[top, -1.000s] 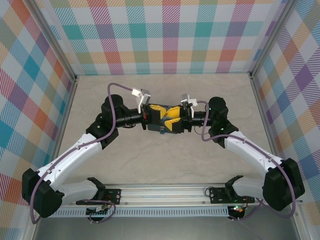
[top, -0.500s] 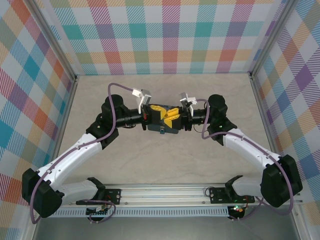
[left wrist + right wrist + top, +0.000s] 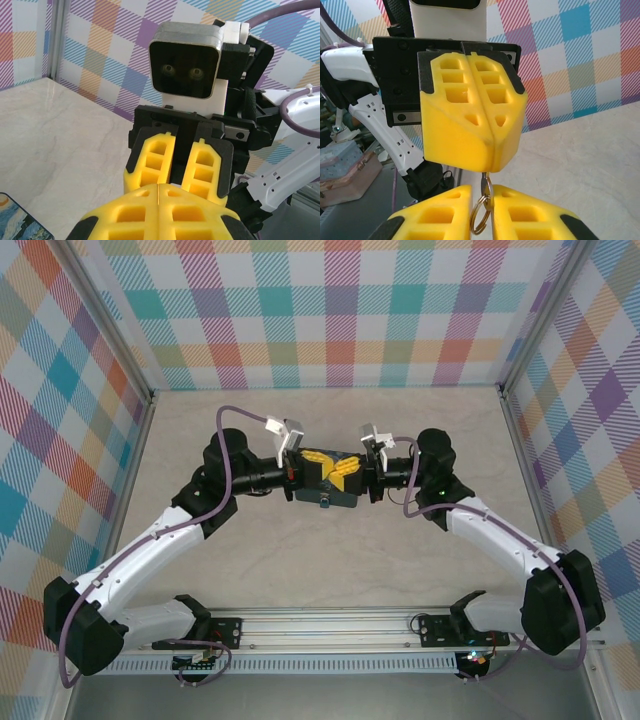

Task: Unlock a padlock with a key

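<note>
I read left pincer (image 3: 158, 192) closed tight | right pincer (image 3: 481, 201) closing on key (image 3: 484, 184), ring hanging | tips facing, nearly touching, over tin (image 3: 17, 225).

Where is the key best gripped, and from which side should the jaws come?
Grip the key at its head, where the ring hangs, flat faces between the jaws, leaving the thin blade free. Come from the right arm's side, straight toward the left gripper: it stands edge-on, its tip reaching that gripper's shut jaws. The right gripper seems about to hold it so.
</note>
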Controlling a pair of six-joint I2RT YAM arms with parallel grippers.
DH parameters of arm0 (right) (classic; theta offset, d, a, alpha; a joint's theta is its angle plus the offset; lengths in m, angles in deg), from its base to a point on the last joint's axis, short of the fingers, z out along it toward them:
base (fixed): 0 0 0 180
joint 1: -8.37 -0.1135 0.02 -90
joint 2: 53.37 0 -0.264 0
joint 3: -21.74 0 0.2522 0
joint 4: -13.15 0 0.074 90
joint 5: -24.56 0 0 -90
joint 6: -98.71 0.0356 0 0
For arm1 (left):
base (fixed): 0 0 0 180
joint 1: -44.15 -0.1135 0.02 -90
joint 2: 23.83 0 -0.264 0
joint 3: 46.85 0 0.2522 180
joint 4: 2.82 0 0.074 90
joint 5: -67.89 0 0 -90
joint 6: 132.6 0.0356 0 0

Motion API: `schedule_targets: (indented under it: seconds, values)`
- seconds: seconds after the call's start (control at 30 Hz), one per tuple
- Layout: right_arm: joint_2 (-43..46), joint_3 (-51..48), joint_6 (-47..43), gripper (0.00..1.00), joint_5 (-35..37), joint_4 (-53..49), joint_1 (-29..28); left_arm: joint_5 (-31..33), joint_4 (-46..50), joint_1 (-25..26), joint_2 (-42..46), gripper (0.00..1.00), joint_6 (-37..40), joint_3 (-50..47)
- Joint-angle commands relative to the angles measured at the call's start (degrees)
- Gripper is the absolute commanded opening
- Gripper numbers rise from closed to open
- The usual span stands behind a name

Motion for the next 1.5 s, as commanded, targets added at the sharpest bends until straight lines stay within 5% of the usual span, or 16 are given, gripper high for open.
schedule_targets:
  seconds: [0.0, 0.57, 0.73, 0.8, 0.93, 1.2, 1.47]
  values:
    - [2.4, 0.0, -0.7, 0.19, -1.3, 1.4, -0.1, 1.0, 2.3, 0.0, -0.1, 0.0, 1.6, 1.5]
    - [2.9, 0.0, -2.9, 0.0, -0.4, -2.7, -0.1, 1.8, 3.2, -0.1, 0.1, 0.01, 2.3, 2.0]
    - [3.4, -0.2, -4.6, 0.0, 1.1, -6.7, 0.0, 3.3, 3.0, -0.3, 0.8, 0.27, 2.1, 2.2]
    - [3.7, -0.7, -5.2, 0.0, 2.7, -8.0, 0.1, 5.3, 3.2, -0.8, 1.8, 0.46, 1.6, 2.0]
    - [4.2, -2.1, -5.3, 0.0, 6.4, -10.3, 0.5, 10.5, 4.5, -2.5, 4.1, 0.63, 0.2, 0.5]
    - [1.5, -4.3, -4.2, 0.0, 16.5, -14.0, 0.7, 14.8, 4.7, -5.1, 6.6, 0.72, -4.6, -8.2]
    - [-8.2, -5.9, 1.2, 0.0, 23.2, -6.2, 2.0, 17.2, -6.0, -5.2, 3.8, 0.76, -11.9, -20.8]
